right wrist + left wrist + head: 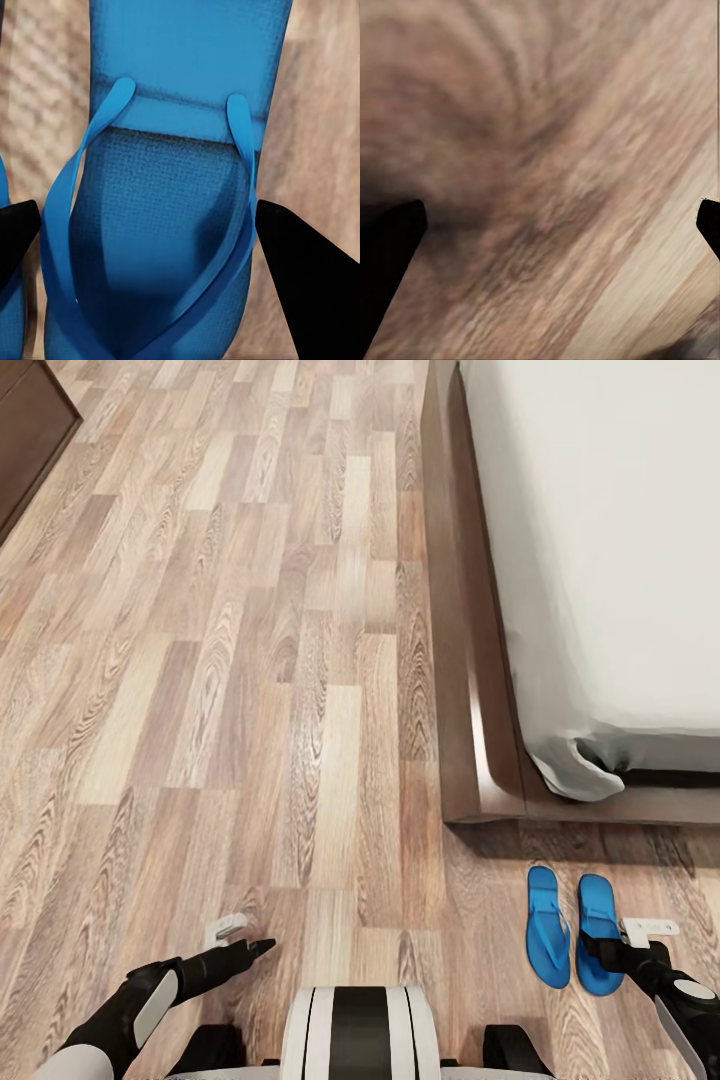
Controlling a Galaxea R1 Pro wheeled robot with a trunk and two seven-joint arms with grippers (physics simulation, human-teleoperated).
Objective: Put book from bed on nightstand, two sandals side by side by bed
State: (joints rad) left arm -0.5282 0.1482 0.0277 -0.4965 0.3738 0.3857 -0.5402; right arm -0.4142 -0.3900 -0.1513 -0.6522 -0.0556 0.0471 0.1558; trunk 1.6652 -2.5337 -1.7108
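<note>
No writing or brand mark can be read on anything here. The two sandals lie side by side on the wood-plank floor (250, 690), just off the corner of the bed (600, 560), heels toward its dark brown frame. Both are bright blue flat flip-flops with thin blue straps: the left sandal (547, 940) and the right sandal (597, 932), almost touching. The right tool (146, 244) hangs directly over the right sandal, its dark fingers spread wide on either side of the sole and straps, gripping nothing. The left tool (245, 940) hovers low over bare floor, well apart from the sandals, its fingers also spread apart. The mattress is smooth and pale grey-white.
</note>
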